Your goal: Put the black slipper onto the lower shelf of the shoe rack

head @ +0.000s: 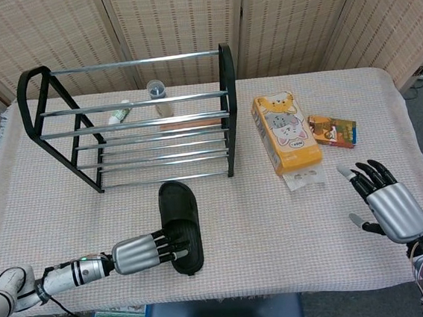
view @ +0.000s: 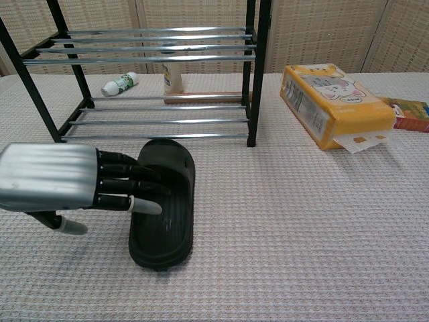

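The black slipper (head: 180,225) (view: 165,204) lies flat on the tablecloth just in front of the shoe rack (head: 137,121) (view: 154,74), toe toward the rack. My left hand (head: 142,253) (view: 74,180) reaches in from the left, its fingers (view: 131,188) stretched out over the slipper's footbed and left edge, holding nothing. Chrome bars form the rack's lower shelf (head: 163,163) (view: 161,121), which carries nothing. My right hand (head: 386,201) hovers open with fingers spread at the right side of the table, far from the slipper; the chest view does not show it.
An orange cat-print box (head: 285,133) (view: 335,100) and a small coloured box (head: 332,130) (view: 409,114) lie right of the rack. A white tube (head: 121,112) (view: 120,83) and a bottle (head: 159,96) (view: 173,77) stand behind the rack.
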Controlling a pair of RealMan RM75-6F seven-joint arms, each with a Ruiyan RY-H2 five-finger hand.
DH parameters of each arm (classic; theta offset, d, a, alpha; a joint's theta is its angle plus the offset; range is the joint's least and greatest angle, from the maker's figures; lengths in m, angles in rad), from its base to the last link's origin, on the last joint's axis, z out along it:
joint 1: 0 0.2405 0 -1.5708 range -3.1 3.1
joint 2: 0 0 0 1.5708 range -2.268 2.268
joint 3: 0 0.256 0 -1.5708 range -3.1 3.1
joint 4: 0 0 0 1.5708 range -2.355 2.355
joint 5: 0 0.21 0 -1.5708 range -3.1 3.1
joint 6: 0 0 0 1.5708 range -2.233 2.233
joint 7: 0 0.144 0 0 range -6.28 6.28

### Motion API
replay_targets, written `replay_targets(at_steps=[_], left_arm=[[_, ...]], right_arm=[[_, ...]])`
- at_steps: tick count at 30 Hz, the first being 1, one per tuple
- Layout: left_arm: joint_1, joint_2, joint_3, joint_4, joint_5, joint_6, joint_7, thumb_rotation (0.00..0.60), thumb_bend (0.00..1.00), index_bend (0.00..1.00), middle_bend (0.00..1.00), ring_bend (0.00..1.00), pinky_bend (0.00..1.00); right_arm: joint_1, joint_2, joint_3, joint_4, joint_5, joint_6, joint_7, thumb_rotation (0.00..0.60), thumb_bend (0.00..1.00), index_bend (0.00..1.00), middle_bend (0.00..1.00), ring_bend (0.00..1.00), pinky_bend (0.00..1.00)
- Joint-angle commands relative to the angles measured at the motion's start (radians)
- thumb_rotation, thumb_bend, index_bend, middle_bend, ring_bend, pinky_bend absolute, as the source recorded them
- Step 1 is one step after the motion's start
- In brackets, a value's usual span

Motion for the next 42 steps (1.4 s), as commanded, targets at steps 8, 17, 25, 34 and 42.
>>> replay_targets(at_steps=[8, 17, 25, 34, 42], left_arm=[[-0.082, 0.018, 0.022, -0.13, -0.013, -0.118, 0.112, 0.6, 0.23, 0.05, 0.01, 0.01, 0.21], [-0.12, -0.003, 0.032, -0.176, -0.036, -0.179, 0.165, 0.6, 0.23, 0.05, 0.01, 0.01, 0.21], [-0.148, 0.004, 0.024, -0.231, -0.071, -0.243, 0.24, 0.6, 0.23, 0.06, 0.01, 0.01, 0.21], [-0.183, 0.037, -0.005, -0.356, -0.127, -0.365, 0.359, 0.6, 0.23, 0.07, 0.01, 0.01, 0.21], [-0.196, 0.047, -0.045, -0.429, -0.203, -0.483, 0.48, 0.6, 0.23, 0.09, 0.01, 0.01, 0.21]], right_arm=[[-0.028, 0.002, 0.008, 0.008, 0.007, 0.012, 0.014, 0.6, 0.22, 0.0, 0.2, 0.15, 0.09], [-0.048, 0.001, 0.013, 0.021, 0.007, 0.019, 0.031, 0.6, 0.22, 0.0, 0.2, 0.15, 0.09], [-0.06, 0.002, 0.019, 0.027, 0.004, 0.021, 0.041, 0.6, 0.22, 0.0, 0.2, 0.15, 0.09], [-0.075, 0.002, 0.022, 0.038, 0.005, 0.026, 0.058, 0.6, 0.22, 0.0, 0.2, 0.15, 0.09], [-0.092, 0.003, 0.025, 0.054, 0.003, 0.042, 0.084, 0.6, 0.22, 0.0, 0.2, 0.15, 0.09]])
